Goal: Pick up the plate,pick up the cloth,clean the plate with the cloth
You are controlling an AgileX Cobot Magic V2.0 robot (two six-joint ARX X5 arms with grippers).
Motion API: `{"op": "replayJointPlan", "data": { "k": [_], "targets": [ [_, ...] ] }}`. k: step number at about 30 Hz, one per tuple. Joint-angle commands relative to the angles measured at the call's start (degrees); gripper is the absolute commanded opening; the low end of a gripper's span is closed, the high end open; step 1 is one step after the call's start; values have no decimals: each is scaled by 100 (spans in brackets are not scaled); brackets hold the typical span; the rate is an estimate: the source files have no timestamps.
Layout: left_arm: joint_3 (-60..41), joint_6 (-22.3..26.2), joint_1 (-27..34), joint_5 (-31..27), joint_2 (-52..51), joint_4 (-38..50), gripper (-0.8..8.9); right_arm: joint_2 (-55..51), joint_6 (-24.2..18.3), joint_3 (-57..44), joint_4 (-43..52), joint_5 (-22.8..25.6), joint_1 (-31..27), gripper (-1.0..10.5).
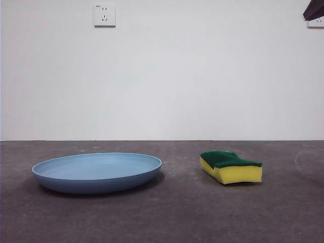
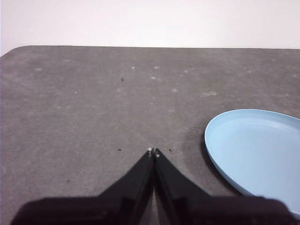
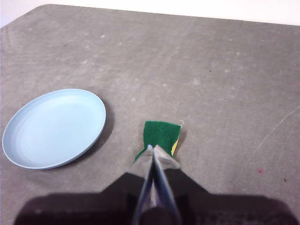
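Two grippers hang above the grey table (image 1: 167, 212), left gripper (image 2: 153, 151) and right gripper (image 3: 153, 149) both pinched closed on nothing. Plate (image 1: 96, 172) lies left of centre; cloth (image 1: 231, 167), green side up, well apart toward the right edge.

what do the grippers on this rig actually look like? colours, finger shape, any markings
Both the left gripper and the right gripper have two matte black jaws, broad at the base and tapering to thin points. The left's tips carry small pale specks; the right's inner faces look greyish. No cables or labels are visible.
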Motion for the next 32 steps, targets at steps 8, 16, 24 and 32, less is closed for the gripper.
{"op": "replayJointPlan", "data": {
  "k": [8, 16, 24, 32],
  "targets": [
    [-79, -37, 20, -7, -17, 7, -3, -273, -511, -37, 13, 175, -140, 1],
    [-79, -37, 20, -7, -17, 7, -3, -1060, -769, -651, 531, -415, -1482, 1],
    [-79, -37, 20, -7, -17, 7, -3, -2337, -785, -2428, 1915, -1836, -2686, 1],
    [-79, -35, 20, -7, -17, 7, -3, -3029, -675, -3709, 2133, -1961, -2776, 1]
  ]
}}
